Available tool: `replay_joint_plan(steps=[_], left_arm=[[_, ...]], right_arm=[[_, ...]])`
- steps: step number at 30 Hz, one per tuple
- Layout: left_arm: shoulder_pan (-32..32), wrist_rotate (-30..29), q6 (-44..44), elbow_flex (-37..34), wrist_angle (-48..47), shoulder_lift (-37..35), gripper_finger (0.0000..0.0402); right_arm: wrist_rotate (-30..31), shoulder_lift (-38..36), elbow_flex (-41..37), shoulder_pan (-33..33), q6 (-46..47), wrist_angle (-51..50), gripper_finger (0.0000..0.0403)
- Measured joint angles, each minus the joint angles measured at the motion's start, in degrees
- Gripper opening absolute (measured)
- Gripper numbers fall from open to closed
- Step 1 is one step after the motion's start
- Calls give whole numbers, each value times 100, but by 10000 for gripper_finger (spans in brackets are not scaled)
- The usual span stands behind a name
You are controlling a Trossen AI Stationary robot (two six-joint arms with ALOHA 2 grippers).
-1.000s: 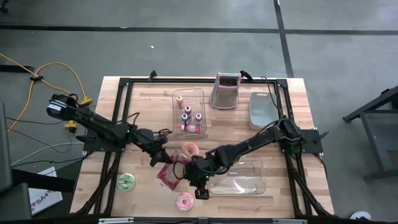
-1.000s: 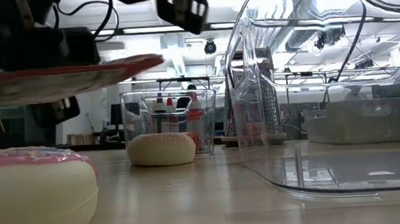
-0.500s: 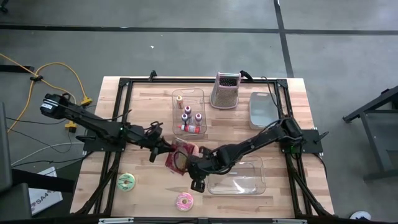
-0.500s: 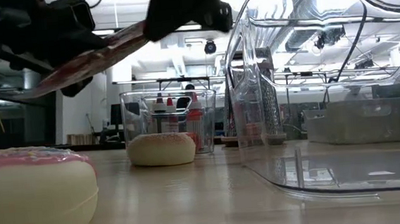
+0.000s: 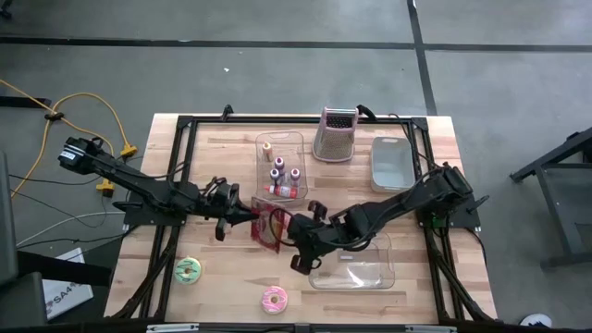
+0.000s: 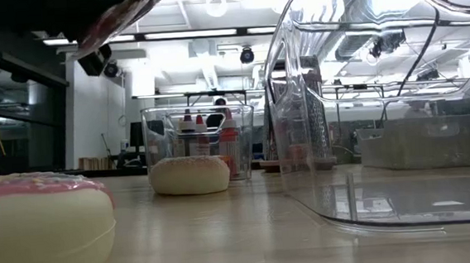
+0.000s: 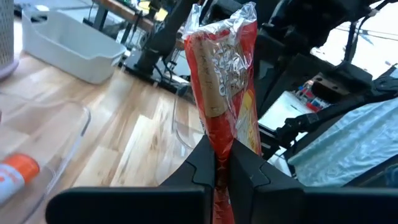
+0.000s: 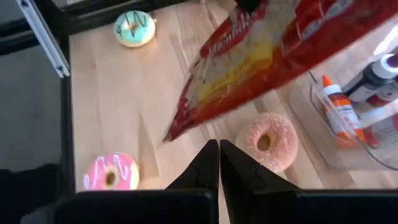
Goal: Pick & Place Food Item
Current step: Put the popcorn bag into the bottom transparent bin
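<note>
A red food bag [image 5: 268,228] with a yellow print and a clear window hangs above the table's middle, turned on edge, my left gripper [image 5: 242,215] shut on it. In the low view the bag [image 6: 119,13] shows at the top left. My right gripper [image 5: 296,245] is shut, slants down toward the table's left, and sits just right of and under the bag [image 8: 267,56]. A pink sprinkled donut [image 8: 267,140] lies on the table below the bag. A teal donut [image 5: 189,269] and a pink-iced donut [image 5: 275,299] lie near the front edge. My left gripper pinches the bag's left end [image 7: 219,140] between its two fingers, which point level from the table's left. The bag stands on edge, reaches away from the fingers toward the right, and is lifted clear of the table. My right gripper shows nothing between its fingertips [image 8: 211,152]; whether it touches the bag I cannot tell.
A clear plastic container [image 5: 356,264] stands at the front right, under my right arm. A clear bin of small bottles [image 5: 280,166], a metal grater [image 5: 336,134] and a grey tray [image 5: 388,162] stand toward the far edge. A black frame rims the table.
The bag has risen from low and flat near the front to well above the table and has turned onto its edge. Both grippers have gone up and toward the far edge; my left gripper has rolled with the bag.
</note>
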Motion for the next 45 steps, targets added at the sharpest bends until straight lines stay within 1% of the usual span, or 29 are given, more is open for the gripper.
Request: replay_joint_plan(steps=[11,15,21,29,32,40,45], left_arm=[[2,-63,335,0,223,13,11],[2,-91,466,0,324,13,11],[2,-93,709,0,431,13,11],[2,-95,792,-2,474,13,11],[2,-95,889,-2,471,13,11],[2,-97,962,-2,473,13,11],[2,-226,1090,-2,474,13,11]], right_arm=[[-32,-52,-7,-14,-195,-176,2],[-136,-50,-7,-55,-245,-189,2],[-469,-118,-6,-201,-225,-193,2],[-955,-114,-7,-363,-240,-210,4],[-1014,-114,-7,-409,-259,-210,23],[-965,-114,-7,-492,-258,-260,117],[-959,-114,-7,-563,-249,-251,154]])
